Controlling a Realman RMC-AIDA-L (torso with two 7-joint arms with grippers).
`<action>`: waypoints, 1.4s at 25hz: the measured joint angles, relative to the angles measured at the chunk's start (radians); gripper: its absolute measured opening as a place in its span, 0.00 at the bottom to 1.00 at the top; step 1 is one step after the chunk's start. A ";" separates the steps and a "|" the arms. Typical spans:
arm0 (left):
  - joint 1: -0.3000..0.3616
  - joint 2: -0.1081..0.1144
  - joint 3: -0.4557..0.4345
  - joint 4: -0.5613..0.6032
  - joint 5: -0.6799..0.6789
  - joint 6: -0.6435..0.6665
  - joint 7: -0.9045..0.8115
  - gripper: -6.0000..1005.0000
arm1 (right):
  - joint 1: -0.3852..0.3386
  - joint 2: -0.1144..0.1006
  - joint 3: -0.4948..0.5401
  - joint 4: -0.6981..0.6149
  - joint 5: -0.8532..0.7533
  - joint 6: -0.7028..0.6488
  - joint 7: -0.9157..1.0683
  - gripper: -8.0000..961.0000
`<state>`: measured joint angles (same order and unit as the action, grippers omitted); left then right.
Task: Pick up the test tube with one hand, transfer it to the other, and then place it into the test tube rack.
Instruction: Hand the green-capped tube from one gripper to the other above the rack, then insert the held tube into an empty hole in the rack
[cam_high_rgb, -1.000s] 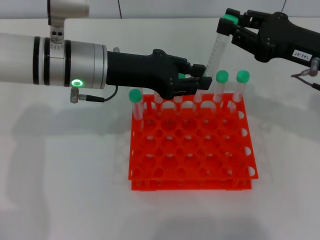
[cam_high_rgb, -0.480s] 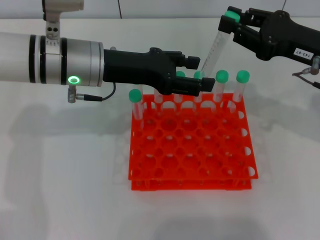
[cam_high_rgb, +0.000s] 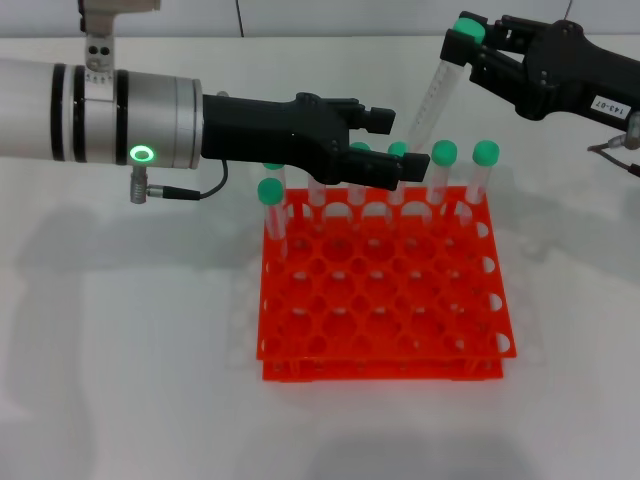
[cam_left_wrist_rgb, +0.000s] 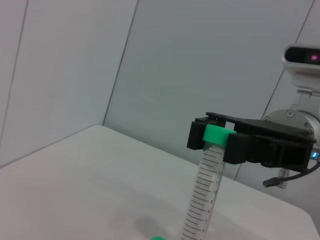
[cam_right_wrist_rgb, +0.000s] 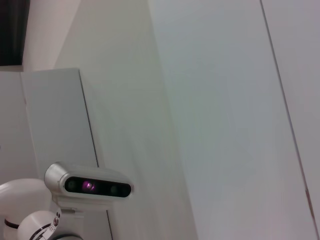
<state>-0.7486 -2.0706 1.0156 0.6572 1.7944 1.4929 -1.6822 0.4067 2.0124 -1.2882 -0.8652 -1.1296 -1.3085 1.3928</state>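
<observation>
The test tube (cam_high_rgb: 436, 90) hangs tilted above the back of the orange test tube rack (cam_high_rgb: 300, 340). Its green cap (cam_high_rgb: 465, 28) is pinched in my right gripper (cam_high_rgb: 462, 38), the black one with the white label, at the upper right. My left gripper (cam_high_rgb: 405, 145), on the arm with the green ring, reaches in from the left over the rack's back row. Its fingers stand open just beside the tube's lower end and hold nothing. The left wrist view shows the same test tube (cam_left_wrist_rgb: 205, 195) hanging from the right gripper (cam_left_wrist_rgb: 220, 137).
Several other green-capped tubes stand in the rack's back row, such as one at the left corner (cam_high_rgb: 270, 192) and two at the right (cam_high_rgb: 443, 153) (cam_high_rgb: 486, 152). The white table (cam_high_rgb: 120, 350) surrounds the rack. The right wrist view shows only walls and the left arm with its wrist camera (cam_right_wrist_rgb: 89, 186).
My left gripper has opened, let go of the tube's lower end and risen a little. The right gripper keeps hold of the cap and has barely moved.
</observation>
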 joint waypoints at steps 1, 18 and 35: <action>0.000 0.001 -0.001 0.001 0.000 0.001 -0.004 0.89 | 0.000 0.000 0.000 0.000 0.000 0.000 0.000 0.28; 0.199 0.012 -0.005 0.399 0.056 0.178 -0.295 0.88 | -0.020 0.001 -0.006 -0.006 0.006 -0.020 0.000 0.28; 0.416 0.063 -0.070 0.628 0.148 0.305 -0.429 0.88 | -0.034 0.002 -0.036 0.016 0.021 -0.048 -0.011 0.28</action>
<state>-0.3324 -2.0071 0.9456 1.2850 1.9420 1.7979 -2.1110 0.3729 2.0140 -1.3238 -0.8493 -1.1082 -1.3564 1.3822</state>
